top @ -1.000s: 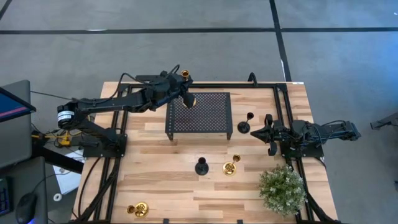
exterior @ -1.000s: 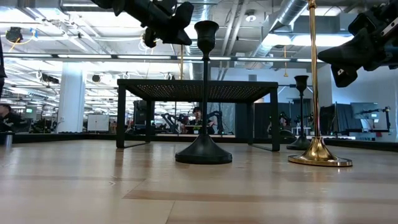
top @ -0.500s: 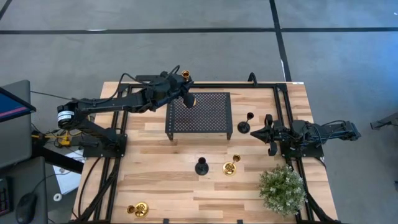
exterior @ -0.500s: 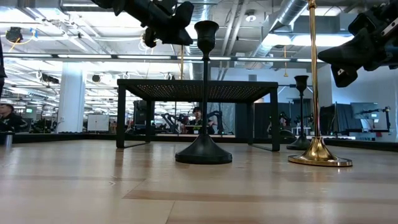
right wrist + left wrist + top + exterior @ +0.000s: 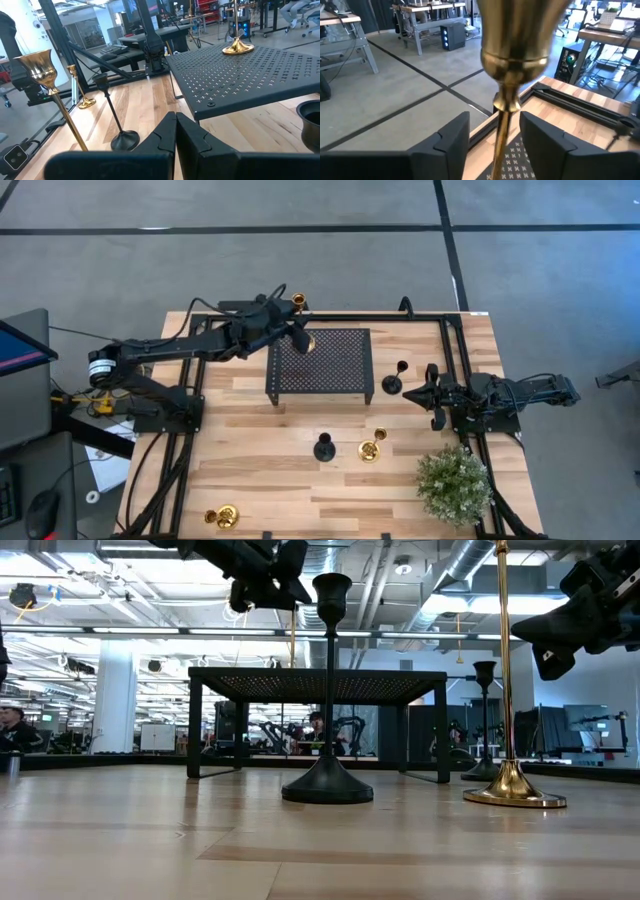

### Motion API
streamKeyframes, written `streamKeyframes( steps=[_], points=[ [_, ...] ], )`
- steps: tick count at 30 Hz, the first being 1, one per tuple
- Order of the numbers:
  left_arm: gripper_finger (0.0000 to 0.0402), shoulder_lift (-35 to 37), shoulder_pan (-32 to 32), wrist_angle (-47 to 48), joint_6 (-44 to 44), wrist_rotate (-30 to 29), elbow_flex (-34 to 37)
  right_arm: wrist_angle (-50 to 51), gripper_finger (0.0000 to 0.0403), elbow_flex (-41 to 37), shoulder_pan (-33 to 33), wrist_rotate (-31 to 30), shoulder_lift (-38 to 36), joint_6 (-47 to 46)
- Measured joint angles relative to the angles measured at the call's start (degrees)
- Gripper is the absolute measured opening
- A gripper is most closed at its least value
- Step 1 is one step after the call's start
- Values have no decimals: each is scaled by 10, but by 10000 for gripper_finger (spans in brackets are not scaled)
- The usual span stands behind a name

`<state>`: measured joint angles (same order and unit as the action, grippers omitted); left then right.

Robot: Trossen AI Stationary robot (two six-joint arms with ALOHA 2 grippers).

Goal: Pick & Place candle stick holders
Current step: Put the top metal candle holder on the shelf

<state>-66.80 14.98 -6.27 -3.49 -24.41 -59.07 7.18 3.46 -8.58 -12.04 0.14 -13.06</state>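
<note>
A tall gold candle stick holder (image 5: 512, 60) stands upright with its round base (image 5: 304, 340) on the black perforated stand (image 5: 330, 362), near the stand's far left corner. My left gripper (image 5: 492, 125) is level and open, one finger on either side of the holder's slim stem, with a gap on both sides. My right gripper (image 5: 432, 394) waits shut at the table's right side, next to a black holder (image 5: 393, 384). Another black holder (image 5: 324, 447) and a tall gold one (image 5: 372, 448) stand in front of the stand. A gold holder (image 5: 222, 517) sits at the near left.
A green bushy plant (image 5: 455, 485) stands at the near right corner. Black frame rails (image 5: 455, 360) run along the table's left, far and right sides. Bare wood lies between the stand and the near edge on the left.
My left gripper has opened and let go of the tall gold holder's stem, staying in place beside it. The holder stays upright on the stand.
</note>
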Motion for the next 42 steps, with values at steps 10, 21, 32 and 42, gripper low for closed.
streamKeyframes(
  steps=[10, 21, 32, 42],
  points=[
    [182, 79, -50, 89, 0, 1, 0, 0, 0, 0, 0, 0, 0, 0],
    [147, 169, -136, 200, 2, 40, 0, 0, 0, 0, 0, 0, 0, 0],
    [14, 195, -214, 228, 22, 51, 0, -2, 0, 0, 0, 0, 0, 0],
    [4, 198, -364, 229, 102, -46, 50, -2, 0, 0, 0, 0, 0, 0]
  ],
)
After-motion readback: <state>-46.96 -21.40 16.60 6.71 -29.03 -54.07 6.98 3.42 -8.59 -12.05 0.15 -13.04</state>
